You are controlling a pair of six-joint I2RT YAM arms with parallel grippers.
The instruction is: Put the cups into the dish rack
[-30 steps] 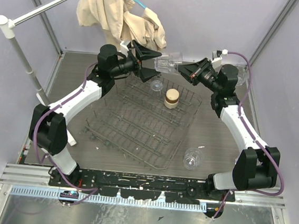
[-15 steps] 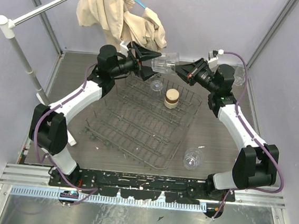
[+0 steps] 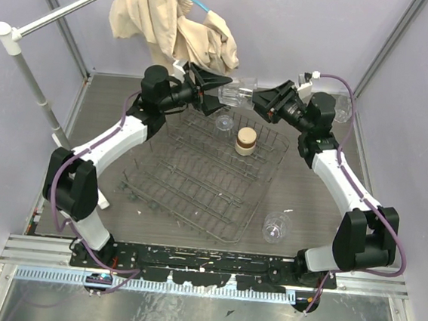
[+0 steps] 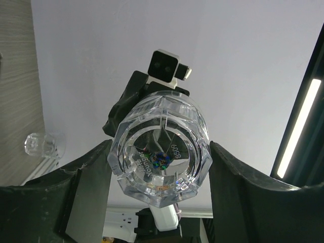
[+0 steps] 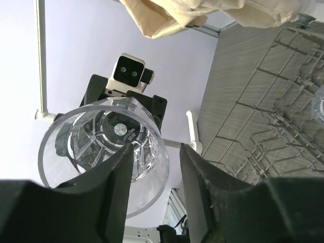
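A clear cup [image 3: 237, 94] hangs in the air above the far end of the dish rack [image 3: 260, 191], lying on its side between both grippers. My left gripper [image 3: 222, 88] is shut on its thick base; in the left wrist view the cup [image 4: 159, 147] fills my left gripper [image 4: 159, 162], touching both fingers. My right gripper [image 3: 259, 99] is open at the rim. In the right wrist view one finger is inside the cup [image 5: 101, 147], the other outside, and my right gripper [image 5: 156, 152] shows a gap at the wall. A clear cup [image 3: 223, 123] and the tan cup [image 3: 245, 139] stand in the rack.
Another clear cup [image 3: 274, 227] stands on the table by the rack's near right corner, and one [image 3: 342, 108] at the far right behind the right arm. A beige cloth [image 3: 174, 20] hangs at the back. A white pole [image 3: 28, 44] stands on the left.
My right gripper has carried the clear cup to the left until its base sits between my left gripper's fingers. The left arm has barely moved.
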